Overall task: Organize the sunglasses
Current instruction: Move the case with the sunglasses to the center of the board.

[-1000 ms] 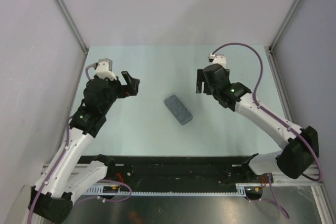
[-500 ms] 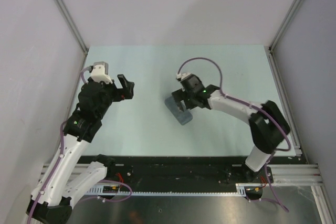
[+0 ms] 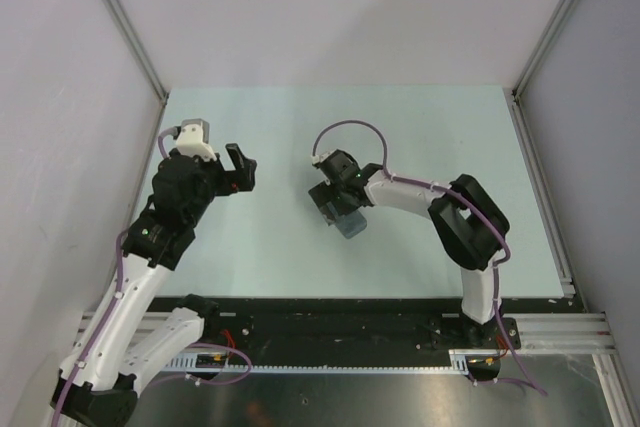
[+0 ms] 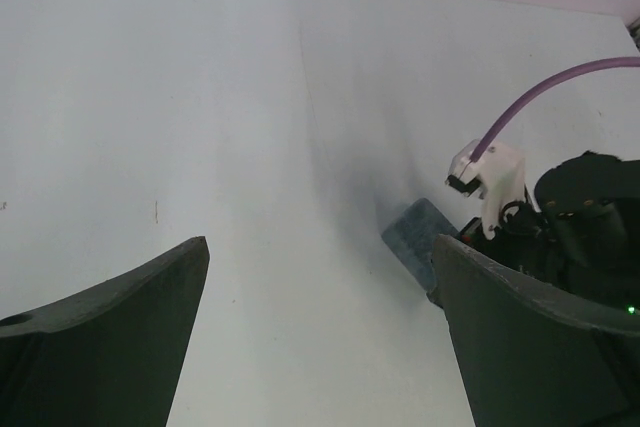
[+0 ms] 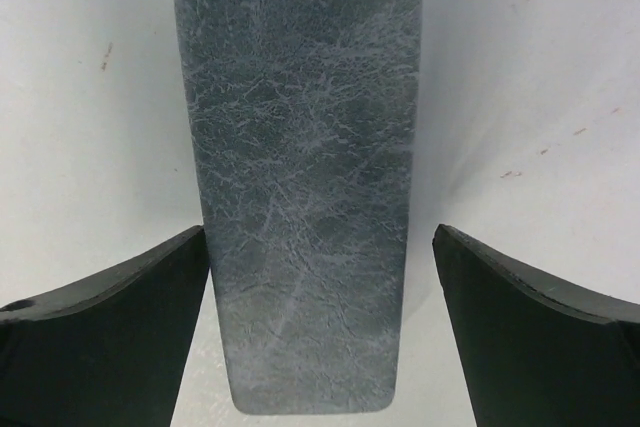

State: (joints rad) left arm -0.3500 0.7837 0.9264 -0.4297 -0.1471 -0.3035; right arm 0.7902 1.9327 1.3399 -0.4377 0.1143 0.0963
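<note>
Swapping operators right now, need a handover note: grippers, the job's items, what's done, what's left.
Left gripper: open, empty, above the pale table, left side.
Right gripper: open, one jaw on either side of the grey rectangular felt case mid-table, not closed on it.
Sunglasses: not visible in any view; can't tell if they're inside the case.
Done: nothing confirmable.
Left: probably grip the case, then locate and stow the sunglasses.
</note>
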